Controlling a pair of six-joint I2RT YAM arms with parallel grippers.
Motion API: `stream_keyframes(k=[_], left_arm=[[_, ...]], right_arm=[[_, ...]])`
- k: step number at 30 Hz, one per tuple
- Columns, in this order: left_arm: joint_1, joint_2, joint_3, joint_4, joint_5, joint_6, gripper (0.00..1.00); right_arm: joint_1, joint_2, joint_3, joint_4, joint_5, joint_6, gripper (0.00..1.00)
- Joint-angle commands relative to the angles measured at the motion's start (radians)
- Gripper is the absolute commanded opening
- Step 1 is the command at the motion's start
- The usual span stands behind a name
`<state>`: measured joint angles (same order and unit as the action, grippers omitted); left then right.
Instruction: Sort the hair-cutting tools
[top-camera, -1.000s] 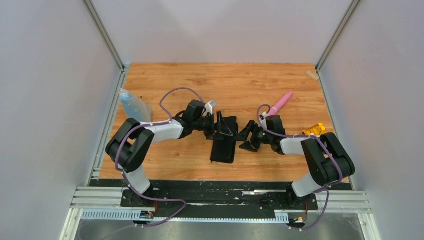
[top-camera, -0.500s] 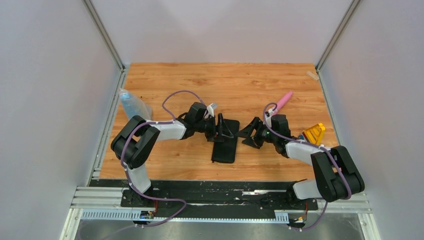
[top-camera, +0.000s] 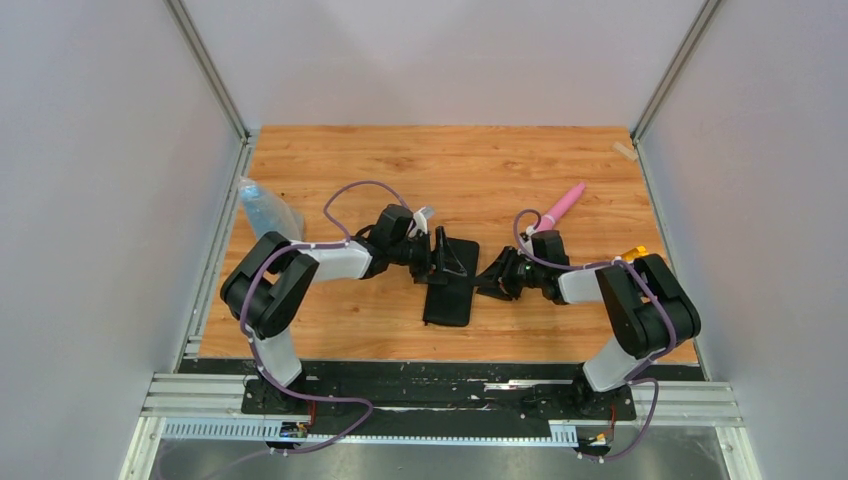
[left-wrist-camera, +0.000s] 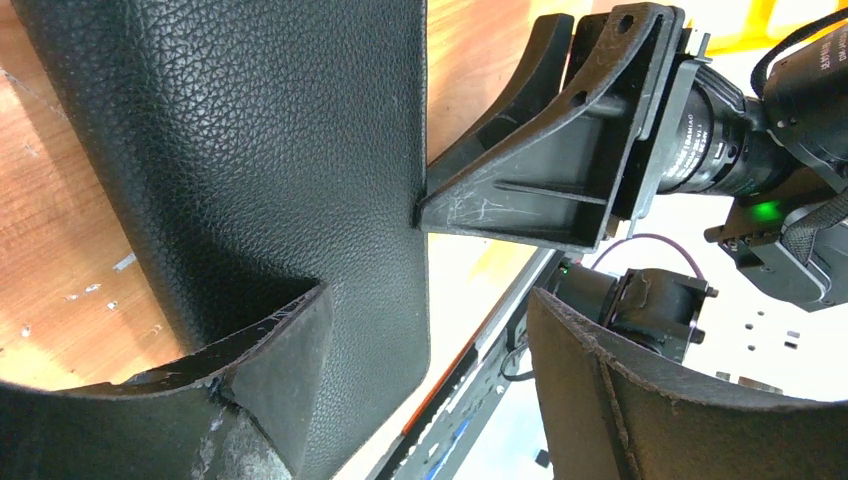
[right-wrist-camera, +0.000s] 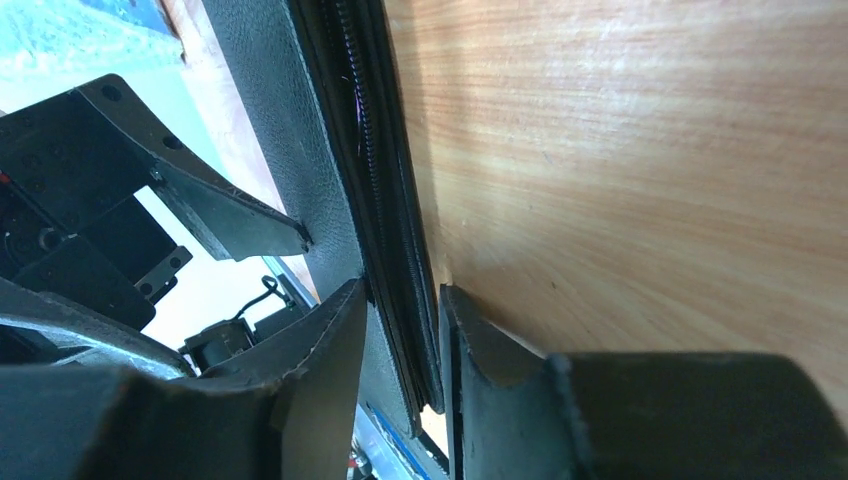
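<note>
No scissors or combs show in any view. A black leather pouch (top-camera: 449, 298) lies flat at the table's middle. My left gripper (top-camera: 446, 260) is open over the pouch's far end. In the left wrist view its jaws (left-wrist-camera: 430, 350) stand wide apart, one finger on the pouch's top (left-wrist-camera: 250, 150). My right gripper (top-camera: 489, 279) is at the pouch's right edge. In the right wrist view its fingers (right-wrist-camera: 400, 340) pinch the pouch's layered, zippered edge (right-wrist-camera: 375, 180), one above and one below.
A pink tapered tool (top-camera: 562, 205) lies behind the right arm. A translucent blue bottle (top-camera: 265, 208) stands at the table's left edge. A yellow object (top-camera: 637, 251) is mostly hidden behind the right arm. White walls enclose the wooden table (top-camera: 450, 170).
My right gripper lowered slightly at the pouch's right edge and narrowed onto it. The right arm now covers most of the yellow object. The left arm stayed still over the last half second.
</note>
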<state>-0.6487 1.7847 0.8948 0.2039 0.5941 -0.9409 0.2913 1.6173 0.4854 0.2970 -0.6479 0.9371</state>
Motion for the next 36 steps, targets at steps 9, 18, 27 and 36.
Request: stream_keyframes(k=[9,18,27,36], left_arm=[[0.052,-0.174,0.084,-0.365,-0.147,0.191,0.8],[0.079,-0.026,0.107,-0.461,-0.129,0.296,0.71],[0.074,0.062,0.111,-0.41,-0.039,0.271,0.62],[0.059,0.067,0.071,-0.366,-0.045,0.214,0.34]], right_arm=[[-0.001,0.043,0.01,-0.044,0.047,-0.067,0.26],[0.0,0.069,0.033,-0.062,0.038,-0.086,0.25],[0.0,0.091,0.057,-0.065,0.031,-0.096,0.25],[0.027,0.118,0.103,-0.081,0.016,-0.136,0.25]])
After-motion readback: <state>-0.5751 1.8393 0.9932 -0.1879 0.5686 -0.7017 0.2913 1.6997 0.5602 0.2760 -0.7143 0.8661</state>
